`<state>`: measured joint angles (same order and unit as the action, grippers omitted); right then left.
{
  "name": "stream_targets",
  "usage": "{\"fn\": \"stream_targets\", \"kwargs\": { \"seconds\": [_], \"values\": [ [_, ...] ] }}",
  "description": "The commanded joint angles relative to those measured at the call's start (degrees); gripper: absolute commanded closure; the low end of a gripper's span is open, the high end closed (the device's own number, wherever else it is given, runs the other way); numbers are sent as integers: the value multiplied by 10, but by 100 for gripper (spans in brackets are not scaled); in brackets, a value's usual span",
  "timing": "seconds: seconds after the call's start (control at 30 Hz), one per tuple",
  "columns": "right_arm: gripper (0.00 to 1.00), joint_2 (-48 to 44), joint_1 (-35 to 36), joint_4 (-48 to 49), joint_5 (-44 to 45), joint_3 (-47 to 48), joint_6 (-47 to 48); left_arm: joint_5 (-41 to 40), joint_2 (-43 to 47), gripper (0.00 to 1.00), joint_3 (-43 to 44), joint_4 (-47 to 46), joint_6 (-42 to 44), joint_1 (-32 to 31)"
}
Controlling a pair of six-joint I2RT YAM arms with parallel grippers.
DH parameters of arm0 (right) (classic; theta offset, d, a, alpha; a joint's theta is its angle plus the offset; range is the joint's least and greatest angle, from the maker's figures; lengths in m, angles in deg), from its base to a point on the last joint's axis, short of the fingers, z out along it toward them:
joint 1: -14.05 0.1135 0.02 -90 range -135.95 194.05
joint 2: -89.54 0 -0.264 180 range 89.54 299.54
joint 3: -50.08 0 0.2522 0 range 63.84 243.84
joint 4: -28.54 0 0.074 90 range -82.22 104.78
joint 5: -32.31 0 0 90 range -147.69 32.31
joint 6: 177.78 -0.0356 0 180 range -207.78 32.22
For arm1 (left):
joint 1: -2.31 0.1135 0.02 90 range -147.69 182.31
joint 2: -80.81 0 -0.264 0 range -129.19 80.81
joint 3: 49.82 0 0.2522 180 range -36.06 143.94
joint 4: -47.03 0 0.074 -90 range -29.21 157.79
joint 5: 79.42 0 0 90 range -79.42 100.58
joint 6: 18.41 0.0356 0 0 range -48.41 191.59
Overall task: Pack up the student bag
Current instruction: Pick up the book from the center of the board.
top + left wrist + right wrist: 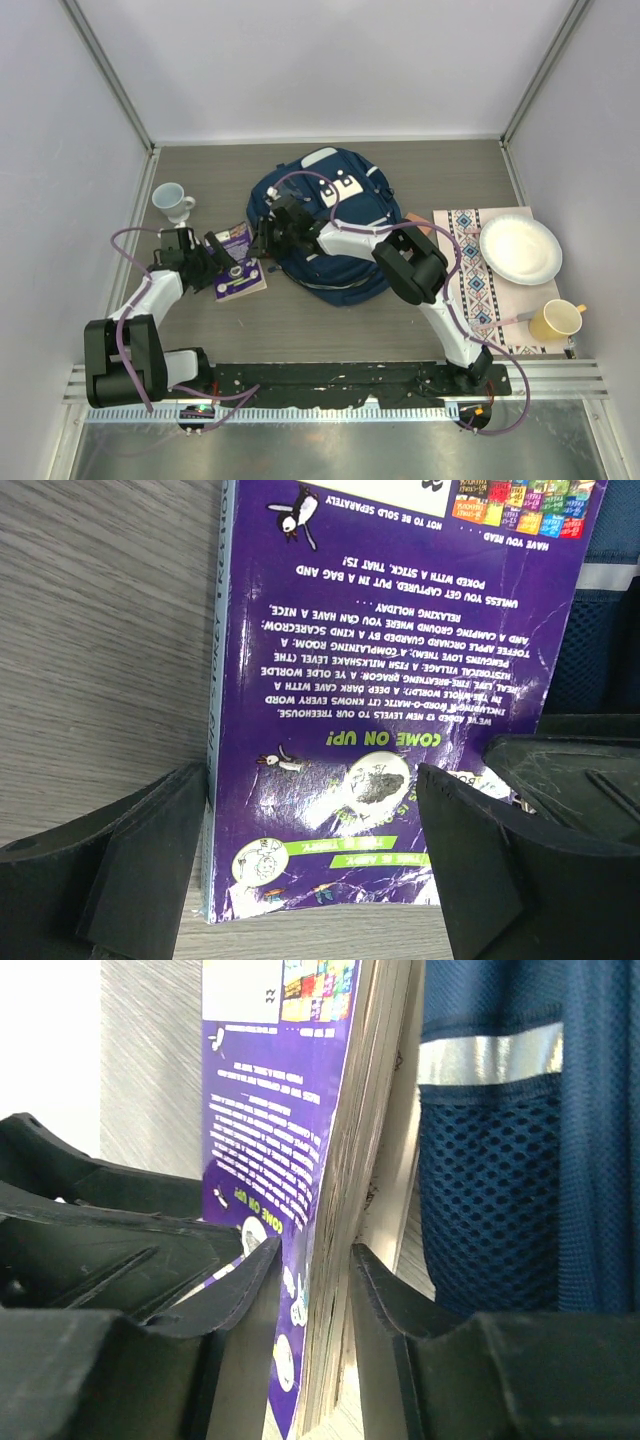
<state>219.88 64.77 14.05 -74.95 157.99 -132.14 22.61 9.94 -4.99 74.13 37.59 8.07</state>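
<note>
Starting with the overhead view, the student bag (pixel 335 215) lay flat in the middle of the table (pixel 330 330). It was navy with thin pale stripes and a white patch near its upper end, and its long axis ran roughly up and down the frame. Both grippers sat off its left side. The right gripper (pixel 268 240), whose arm reached across the bag, was right at the bag's left edge, and the left gripper (pixel 212 262) was farther left. The bag therefore lay to the right of both, with the right arm plainly the nearer. A purple book (pixel 240 268) lay between the two grippers, just beside the bag. Whether any pocket stood unzipped could not be told from there. In the left wrist view the book filled the centre, and the fingers (pixel 130 870) stood spread wide at its near end, apparently not squeezing it. A strip of the bag's blue mesh showed at the upper right. In the right wrist view the book appeared edge-on, with the fingers (pixel 250 1290) close together on it. One pad was on the purple cover and the other against the pale underside, which read as a pinch. The bag's mesh side pocket and a silvery stripe filled the right of that frame just beyond the book, so the coming move would probably have to carry the book that way.
</note>
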Motion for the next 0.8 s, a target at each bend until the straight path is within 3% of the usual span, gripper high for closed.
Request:
{"fn": "stream_targets", "kwargs": {
  "seconds": [0.0,0.27,0.37,0.5,0.6,0.77],
  "values": [
    [61,-16,18,93,-88,-4,-53,79,5,13,-10,-52,-23,-7],
    [62,-5,18,61,-74,0,-47,84,4,14,-14,-61,-27,-7],
    [71,-6,18,33,-48,1,-31,77,9,14,-15,-57,-29,-7],
    [97,-12,18,16,-19,-4,-16,37,36,12,-14,-28,-31,-7],
    [99,-22,14,14,-20,-6,-16,12,77,9,-8,3,-31,-6],
    [99,-57,-6,114,-80,-60,-56,-52,194,0,22,63,-25,-6]
  ]
}}
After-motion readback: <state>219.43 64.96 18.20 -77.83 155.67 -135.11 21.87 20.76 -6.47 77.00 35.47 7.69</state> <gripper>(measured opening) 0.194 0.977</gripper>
